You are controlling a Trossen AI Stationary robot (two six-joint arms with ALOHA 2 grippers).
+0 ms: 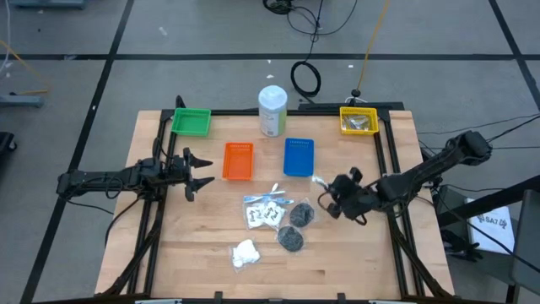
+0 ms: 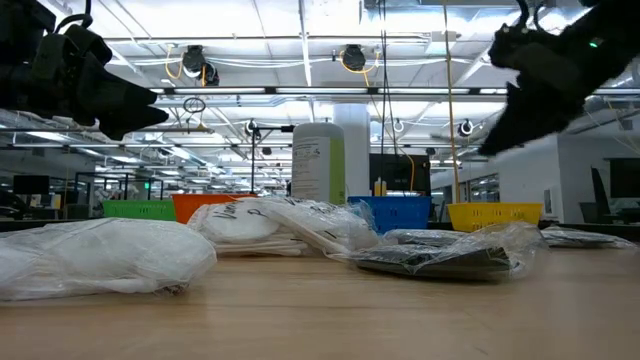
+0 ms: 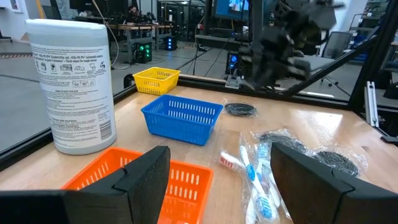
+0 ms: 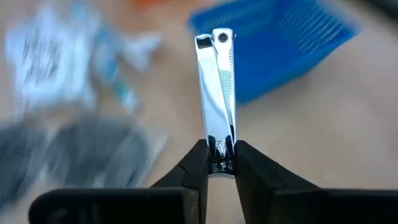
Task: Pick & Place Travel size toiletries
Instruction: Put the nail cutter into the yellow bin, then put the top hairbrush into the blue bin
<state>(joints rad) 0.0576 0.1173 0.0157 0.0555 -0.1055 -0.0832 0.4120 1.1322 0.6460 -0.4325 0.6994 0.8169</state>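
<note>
My right gripper is over the table's right middle, near the blue tray, and is shut on a slim silvery nail clipper. The clipper also shows in the high view. Clear sachets, two dark grey puffs and a white fluffy wad lie on the table toward its near edge. My left gripper is open and empty above the table's left side, beside the orange tray. My right gripper pinches one end of the nail clipper between its two fingertips. The clipper sticks straight out ahead of the fingers, in line with them. The fingers come from the table's right side. The clipper is lifted clear of the table.
A tall white bottle stands at the far middle. A green tray sits at the far left and a yellow tray, with something in it, at the far right. Bare wood lies along the near edge.
</note>
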